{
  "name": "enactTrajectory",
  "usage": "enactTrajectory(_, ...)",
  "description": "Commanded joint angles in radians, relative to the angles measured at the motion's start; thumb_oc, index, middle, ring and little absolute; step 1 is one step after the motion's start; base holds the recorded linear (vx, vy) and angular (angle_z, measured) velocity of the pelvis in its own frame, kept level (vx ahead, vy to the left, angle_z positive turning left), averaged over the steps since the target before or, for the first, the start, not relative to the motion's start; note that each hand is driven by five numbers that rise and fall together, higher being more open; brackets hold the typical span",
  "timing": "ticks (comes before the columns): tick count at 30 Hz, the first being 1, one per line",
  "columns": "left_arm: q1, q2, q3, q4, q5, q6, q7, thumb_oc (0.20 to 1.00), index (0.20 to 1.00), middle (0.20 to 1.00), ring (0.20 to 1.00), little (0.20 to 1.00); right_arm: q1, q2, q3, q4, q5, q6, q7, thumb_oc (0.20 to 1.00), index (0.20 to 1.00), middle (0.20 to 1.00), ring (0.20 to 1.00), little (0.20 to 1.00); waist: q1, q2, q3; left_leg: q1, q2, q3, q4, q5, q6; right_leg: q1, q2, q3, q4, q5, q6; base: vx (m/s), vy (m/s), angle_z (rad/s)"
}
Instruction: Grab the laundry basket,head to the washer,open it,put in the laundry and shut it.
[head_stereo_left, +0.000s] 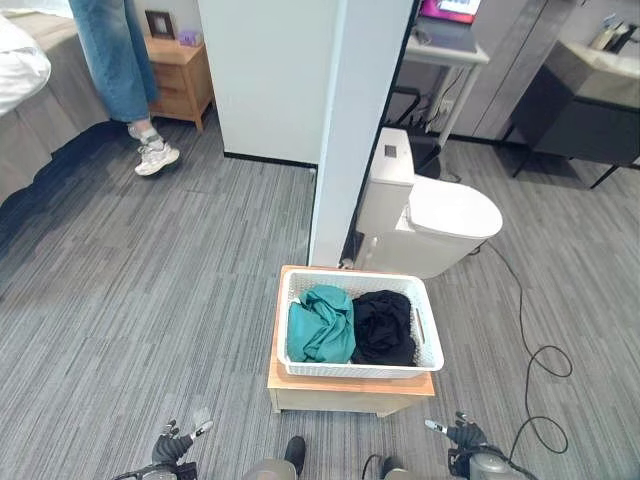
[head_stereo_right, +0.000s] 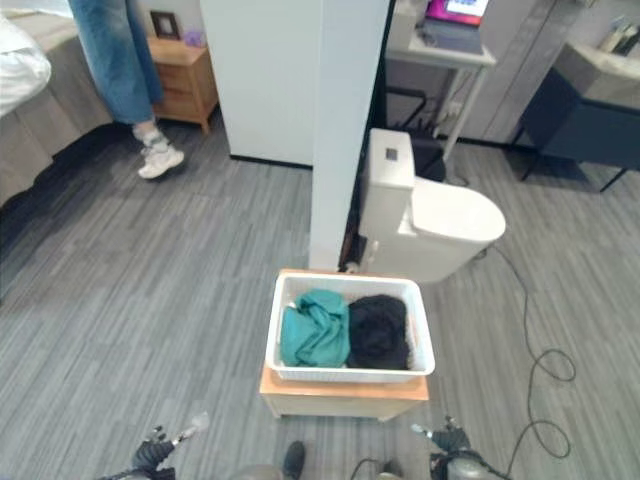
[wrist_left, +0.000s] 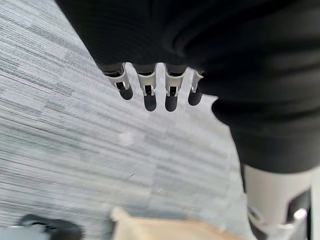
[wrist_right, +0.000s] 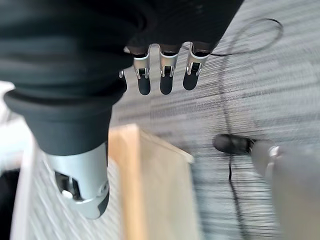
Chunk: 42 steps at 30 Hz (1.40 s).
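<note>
Nearest, the left hand and right hand hang low over the grey striped carpet, fingers straight and relaxed, holding and touching nothing. Between and just beyond them a white perforated plastic basket sits on a low wooden stand, holding crumpled teal cloth beside black cloth. Beyond stands a glossy white toilet and a person's leg.

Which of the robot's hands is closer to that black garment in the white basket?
The right hand, low and just right of the white basket, on the side of the black garment. The left hand hangs further off, beyond the teal garment.
</note>
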Motion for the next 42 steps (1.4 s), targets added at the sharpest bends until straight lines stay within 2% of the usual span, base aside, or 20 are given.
enactTrajectory(1,0.027,0.029,0.029,-0.113,-0.070,-0.047,0.010,1.000,1.000,1.000,1.000,1.000,0.003,-0.078,-0.029,-0.060,0.039,-0.021,-0.061,1.000,1.000,1.000,1.000,1.000,0.035,-0.009,-0.002,-0.038,0.088,0.020,0.023,-0.057,-0.078,0.040,0.039,-0.048,0.085,0.005,-0.033,0.15,-0.097,0.48)
enactTrajectory(3,0.146,0.037,0.096,-0.335,-0.111,-0.037,0.005,1.000,1.000,1.000,1.000,1.000,0.063,-0.125,-0.117,-0.213,0.015,-0.011,-0.102,1.000,1.000,1.000,1.000,1.000,0.029,-0.011,-0.026,-0.023,0.098,0.007,-0.009,-0.054,-0.090,0.074,0.049,-0.082,0.057,0.003,-0.027,0.11,-0.069,0.16)
enactTrajectory(5,0.196,0.032,0.125,-0.426,-0.138,-0.026,0.002,1.000,1.000,1.000,1.000,1.000,0.091,-0.142,-0.155,-0.282,0.008,-0.006,-0.119,1.000,1.000,1.000,1.000,1.000,0.023,-0.007,-0.031,-0.023,0.100,-0.001,-0.012,-0.055,-0.093,0.081,0.054,-0.086,0.052,-0.001,-0.029,0.05,-0.030,0.05)
enactTrajectory(6,0.270,0.031,0.154,-0.596,-0.169,0.007,-0.008,1.000,1.000,1.000,1.000,1.000,0.134,-0.181,-0.209,-0.424,-0.044,0.016,-0.149,1.000,1.000,1.000,1.000,1.000,0.015,0.003,-0.036,-0.025,0.105,-0.012,-0.012,-0.057,-0.096,0.084,0.063,-0.091,0.050,-0.010,-0.033,0.05,-0.029,0.02)
enactTrajectory(7,0.276,0.031,0.154,-0.603,-0.169,0.011,-0.007,1.000,1.000,1.000,1.000,1.000,0.140,-0.180,-0.210,-0.430,-0.046,0.020,-0.150,1.000,1.000,1.000,1.000,1.000,0.013,0.004,-0.038,-0.025,0.105,-0.014,-0.012,-0.057,-0.096,0.085,0.063,-0.092,0.050,-0.011,-0.034,0.04,-0.024,0.08)
enactTrajectory(8,0.310,0.044,0.172,-0.695,-0.143,0.029,-0.005,1.000,1.000,1.000,1.000,1.000,0.147,-0.200,-0.234,-0.490,-0.081,0.033,-0.167,1.000,1.000,1.000,1.000,1.000,0.013,0.010,-0.037,-0.025,0.108,-0.020,-0.012,-0.058,-0.096,0.087,0.068,-0.096,0.052,-0.016,-0.038,0.03,-0.008,0.13)
enactTrajectory(9,0.356,0.105,0.210,-0.860,-0.029,0.059,-0.015,1.000,1.000,1.000,1.000,1.000,0.156,-0.249,-0.269,-0.599,-0.151,0.058,-0.187,1.000,1.000,1.000,1.000,1.000,0.010,0.022,-0.036,-0.024,0.112,-0.026,-0.012,-0.063,-0.097,0.090,0.073,-0.095,0.046,-0.026,-0.042,0.03,-0.008,0.04)
enactTrajectory(11,0.378,0.120,0.216,-0.913,-0.006,0.076,-0.031,1.000,1.000,1.000,1.000,1.000,0.158,-0.259,-0.275,-0.645,-0.179,0.073,-0.193,1.000,1.000,1.000,1.000,1.000,0.011,0.026,-0.037,-0.022,0.113,-0.026,-0.012,-0.066,-0.098,0.094,0.076,-0.096,0.042,-0.029,-0.043,0.02,0.002,0.06)
enactTrajectory(13,0.371,0.196,0.213,-0.976,-0.027,0.108,-0.075,1.000,1.000,1.000,1.000,1.000,0.135,-0.290,-0.254,-0.740,-0.235,0.096,-0.178,1.000,1.000,1.000,1.000,1.000,0.011,0.037,-0.036,-0.022,0.116,-0.028,-0.012,-0.067,-0.101,0.097,0.082,-0.090,0.037,-0.037,-0.046,0.00,0.007,0.02)
enactTrajectory(14,0.371,0.198,0.214,-0.977,-0.028,0.109,-0.075,1.000,1.000,1.000,1.000,1.000,0.135,-0.288,-0.255,-0.742,-0.236,0.098,-0.178,1.000,1.000,1.000,1.000,1.000,0.012,0.037,-0.035,-0.022,0.117,-0.028,-0.012,-0.067,-0.101,0.097,0.083,-0.090,0.037,-0.037,-0.046,0.00,0.000,0.00)
enactTrajectory(15,0.329,0.286,0.184,-0.990,-0.041,0.136,-0.107,1.000,1.000,1.000,1.000,1.000,0.088,-0.310,-0.209,-0.759,-0.217,0.112,-0.138,1.000,1.000,1.000,1.000,1.000,0.007,0.042,-0.031,-0.025,0.121,-0.029,-0.012,-0.064,-0.104,0.092,0.087,-0.083,0.041,-0.044,-0.049,0.00,0.000,0.00)
enactTrajectory(16,0.327,0.288,0.184,-0.988,-0.042,0.137,-0.107,1.000,1.000,1.000,1.000,1.000,0.086,-0.310,-0.209,-0.757,-0.216,0.112,-0.138,1.000,1.000,1.000,1.000,1.000,0.007,0.041,-0.030,-0.025,0.121,-0.029,-0.012,-0.064,-0.105,0.092,0.087,-0.083,0.042,-0.044,-0.050,0.00,0.000,0.00)
enactTrajectory(19,0.245,0.417,0.100,-0.971,-0.001,0.195,-0.154,1.000,1.000,1.000,1.000,1.000,-0.026,-0.331,-0.111,-0.678,-0.175,0.142,-0.079,1.000,1.000,1.000,1.000,1.000,0.006,0.044,-0.022,-0.033,0.126,-0.030,-0.012,-0.059,-0.107,0.077,0.092,-0.074,0.053,-0.048,-0.052,-0.02,0.016,0.00)
enactTrajectory(20,0.243,0.418,0.101,-0.970,-0.001,0.195,-0.154,1.000,1.000,1.000,1.000,1.000,-0.031,-0.331,-0.109,-0.674,-0.174,0.141,-0.079,1.000,1.000,1.000,1.000,1.000,0.006,0.044,-0.021,-0.034,0.126,-0.030,-0.012,-0.059,-0.108,0.076,0.092,-0.073,0.054,-0.049,-0.052,-0.05,0.001,-0.01)
enactTrajectory(21,0.067,0.490,0.012,-0.892,-0.003,0.252,-0.153,1.000,1.000,1.000,1.000,1.000,-0.144,-0.319,0.001,-0.607,-0.149,0.169,-0.037,1.000,1.000,1.000,1.000,1.000,0.003,0.039,-0.005,-0.045,0.134,-0.029,-0.012,-0.049,-0.111,0.057,0.102,-0.065,0.066,-0.053,-0.056,-0.04,-0.001,-0.01)
enactTrajectory(22,0.065,0.490,0.011,-0.891,-0.003,0.251,-0.153,1.000,1.000,1.000,1.000,1.000,-0.145,-0.319,0.000,-0.607,-0.149,0.169,-0.037,1.000,1.000,1.000,1.000,1.000,0.003,0.039,-0.005,-0.045,0.134,-0.029,-0.012,-0.049,-0.111,0.057,0.102,-0.064,0.067,-0.053,-0.056,-0.08,-0.010,-0.01)
enactTrajectory(26,-0.195,0.531,-0.132,-0.759,0.069,0.322,-0.164,1.000,1.000,1.000,1.000,1.000,-0.249,-0.277,0.105,-0.555,-0.115,0.199,0.004,1.000,1.000,1.000,1.000,1.000,-0.006,0.023,0.042,-0.086,0.144,-0.034,-0.012,-0.030,-0.115,0.012,0.112,-0.060,0.081,-0.054,-0.060,-0.13,-0.030,0.01)
enactTrajectory(29,-0.501,0.500,-0.286,-0.602,0.136,0.373,-0.143,1.000,1.000,1.000,1.000,1.000,-0.283,-0.225,0.147,-0.576,-0.090,0.209,0.007,1.000,1.000,1.000,1.000,1.000,-0.014,-0.003,0.116,-0.162,0.146,-0.046,-0.012,-0.001,-0.117,-0.061,0.119,-0.062,0.096,-0.047,-0.066,-0.21,-0.060,0.09)
enactTrajectory(36,-0.744,0.498,-0.412,-0.484,0.219,0.412,-0.128,1.000,1.000,1.000,1.000,1.000,-0.279,-0.218,0.146,-0.612,-0.077,0.216,-0.001,1.000,1.000,1.000,1.000,1.000,-0.015,-0.022,0.201,-0.233,0.145,-0.041,-0.011,0.024,-0.122,-0.132,0.118,-0.062,0.108,-0.034,-0.066,-0.11,-0.023,0.06)
enactTrajectory(42,-0.855,0.463,-0.454,-0.417,0.320,0.432,-0.097,1.000,1.000,1.000,1.000,1.000,-0.264,-0.222,0.129,-0.658,-0.092,0.212,-0.011,1.000,1.000,1.000,1.000,1.000,-0.021,-0.024,0.247,-0.256,0.141,-0.036,-0.008,0.029,-0.123,-0.154,0.117,-0.057,0.103,-0.026,-0.067,-0.06,-0.007,-0.02)
